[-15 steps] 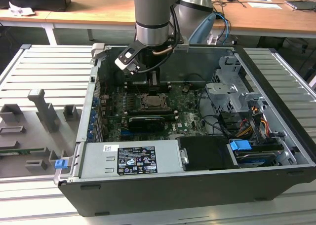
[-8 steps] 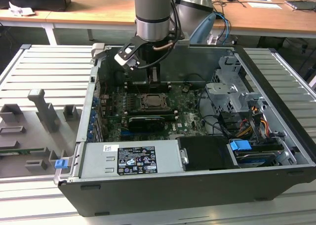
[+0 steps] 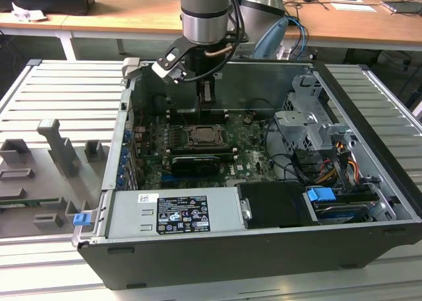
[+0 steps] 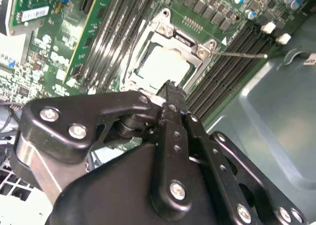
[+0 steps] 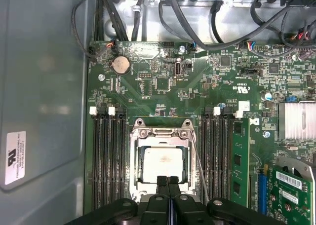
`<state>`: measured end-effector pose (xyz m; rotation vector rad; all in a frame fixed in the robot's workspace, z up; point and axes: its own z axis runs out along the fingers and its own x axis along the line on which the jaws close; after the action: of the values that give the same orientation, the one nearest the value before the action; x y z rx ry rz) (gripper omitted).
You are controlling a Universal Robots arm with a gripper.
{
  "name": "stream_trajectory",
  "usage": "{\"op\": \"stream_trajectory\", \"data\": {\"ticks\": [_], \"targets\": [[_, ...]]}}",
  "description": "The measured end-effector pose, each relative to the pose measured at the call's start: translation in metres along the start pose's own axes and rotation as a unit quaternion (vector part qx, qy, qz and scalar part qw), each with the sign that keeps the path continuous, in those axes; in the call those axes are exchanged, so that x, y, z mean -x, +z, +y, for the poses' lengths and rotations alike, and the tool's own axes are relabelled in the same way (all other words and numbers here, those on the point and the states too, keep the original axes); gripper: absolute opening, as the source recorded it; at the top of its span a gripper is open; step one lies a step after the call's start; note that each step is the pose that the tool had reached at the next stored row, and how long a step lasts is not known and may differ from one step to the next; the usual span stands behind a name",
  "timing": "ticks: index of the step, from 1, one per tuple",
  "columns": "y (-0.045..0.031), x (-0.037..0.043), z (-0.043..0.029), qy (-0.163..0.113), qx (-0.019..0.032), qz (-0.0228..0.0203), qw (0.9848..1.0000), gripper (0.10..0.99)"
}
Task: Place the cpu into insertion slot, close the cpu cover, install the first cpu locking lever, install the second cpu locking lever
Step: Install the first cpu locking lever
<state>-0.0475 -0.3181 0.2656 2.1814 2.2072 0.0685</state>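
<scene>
The cpu lies pale and square in the insertion slot on the green motherboard. The silvery cpu cover lies flat around it, framing the chip's face. One thin locking lever slants away from the socket's side and sticks out over the memory slots. My gripper hangs just above the socket's edge, its two black fingers pressed together with nothing between them. In the exterior view the gripper hangs inside the open case behind the socket.
Long black memory slots flank the socket on both sides. A finned heatsink and green cards stand to one side. Cable bundles run along the board's edge. A drive cage and power supply fill the case.
</scene>
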Motion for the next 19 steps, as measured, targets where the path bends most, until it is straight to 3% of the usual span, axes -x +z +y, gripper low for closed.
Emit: {"op": "stream_trajectory", "data": {"ticks": [2,6,13,19], "targets": [[0.0,0.0,0.0,-0.003,0.0,0.0,1.0,0.106],[-0.0001,0.0,0.0,-0.036,-0.0002,0.0007,0.9993,0.106],[0.0,0.0,0.0,-0.091,-0.0004,0.0033,0.9959,0.106],[0.0001,0.0002,-0.0001,-0.105,-0.0004,0.0041,0.9945,0.106]]}}
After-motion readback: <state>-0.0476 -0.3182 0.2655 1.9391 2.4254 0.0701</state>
